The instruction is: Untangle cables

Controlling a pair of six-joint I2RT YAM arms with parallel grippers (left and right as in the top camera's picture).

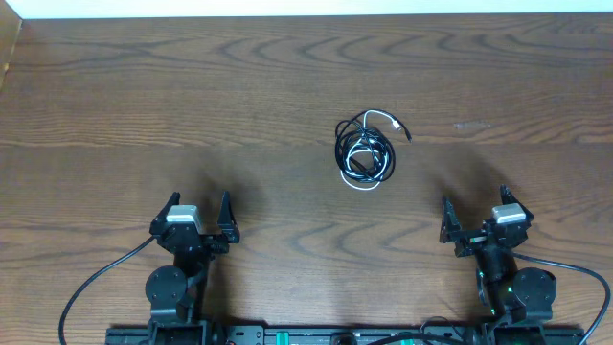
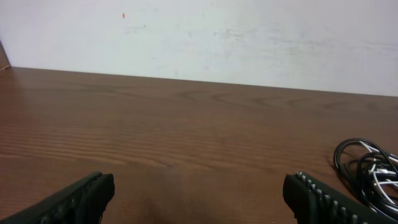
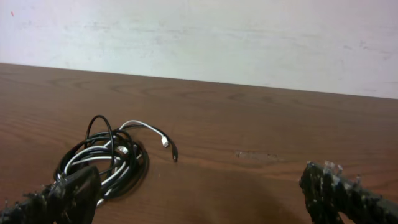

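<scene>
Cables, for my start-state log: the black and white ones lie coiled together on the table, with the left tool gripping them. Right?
No. The cables lie coiled together on the table, but the left tool is open and apart from them, as the overhead view shows.

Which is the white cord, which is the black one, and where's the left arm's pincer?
white cable (image 3: 146,126), right wrist view, loose strand above the coil.
black cable (image 1: 339,149), overhead view, left edge of the coil.
left pincer (image 1: 200,199), overhead view, midway between its fingertips.
</scene>
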